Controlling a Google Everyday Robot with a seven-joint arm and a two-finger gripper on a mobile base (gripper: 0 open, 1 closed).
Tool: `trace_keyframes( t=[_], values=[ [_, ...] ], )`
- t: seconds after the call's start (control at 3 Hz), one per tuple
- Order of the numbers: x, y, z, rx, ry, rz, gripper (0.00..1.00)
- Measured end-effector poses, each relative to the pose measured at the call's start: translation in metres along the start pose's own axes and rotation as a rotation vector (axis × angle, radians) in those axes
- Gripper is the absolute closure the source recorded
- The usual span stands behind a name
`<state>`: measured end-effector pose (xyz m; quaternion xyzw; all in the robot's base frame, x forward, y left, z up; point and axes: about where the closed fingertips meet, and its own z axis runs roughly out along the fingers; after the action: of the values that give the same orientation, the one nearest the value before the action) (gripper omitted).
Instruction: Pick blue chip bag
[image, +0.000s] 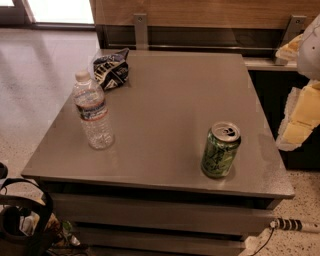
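Counter (170, 95), grey, carries 3 items. Left side, toward the front: clear bottle (93, 114), upright, white cap on. Just behind it, near the far-left corner and not touching it: blue bag (111, 69), crumpled, lying on the surface, pale lettering showing. Right side, near the front edge: green can (220, 150), upright. Claw (300, 116) at the right frame edge, beyond the counter's side, well apart from the bag; it is open.

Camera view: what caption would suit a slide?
Blue chip bag at the far left corner of the table, water bottle and green soda can nearer; gripper hangs at the right edge.
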<state>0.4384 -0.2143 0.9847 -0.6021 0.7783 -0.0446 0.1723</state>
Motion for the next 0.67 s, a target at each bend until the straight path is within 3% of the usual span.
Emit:
trace_keyframes(
  t=[0.33, 0.67],
  values=[
    [-0.002, -0.004, 0.000, 0.007, -0.005, -0.001, 0.00],
    [-0.018, -0.033, -0.003, 0.052, -0.043, -0.009, 0.00]
  ],
)
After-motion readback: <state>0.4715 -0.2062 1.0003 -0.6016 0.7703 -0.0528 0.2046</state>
